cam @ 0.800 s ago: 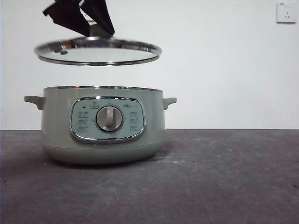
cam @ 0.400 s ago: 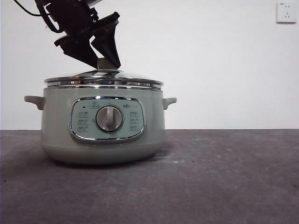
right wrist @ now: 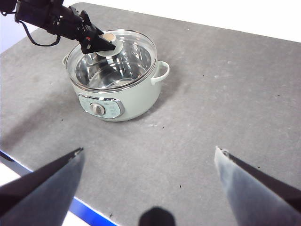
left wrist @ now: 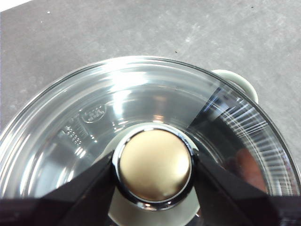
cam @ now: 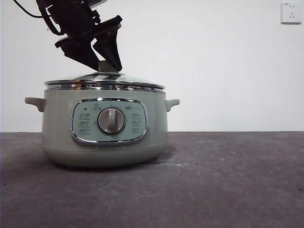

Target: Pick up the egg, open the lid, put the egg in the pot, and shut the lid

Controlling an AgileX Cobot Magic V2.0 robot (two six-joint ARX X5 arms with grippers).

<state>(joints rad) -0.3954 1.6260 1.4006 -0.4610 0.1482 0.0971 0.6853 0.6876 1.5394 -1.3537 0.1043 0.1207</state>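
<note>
The sage-green pot [cam: 104,142] stands on the grey table, left of the middle, and also shows in the right wrist view [right wrist: 115,101]. The glass lid [cam: 104,81] with its chrome rim lies on the pot's rim. My left gripper [cam: 107,64] comes down from the upper left, with one jaw on each side of the lid's knob [left wrist: 154,165]. Through the glass [left wrist: 94,136] a dim orange-brown shape [left wrist: 244,165] shows inside the pot; it looks like the egg. My right gripper [right wrist: 149,150] is open and empty, high above the table's near side.
A white wall socket [cam: 290,13] is at the top right of the back wall. The grey table [right wrist: 225,94] stretches bare to the right of the pot. Its blue front edge [right wrist: 94,212] shows in the right wrist view.
The left gripper has lowered the lid from well above the pot down onto its rim. Over the last half second it has hardly moved.
</note>
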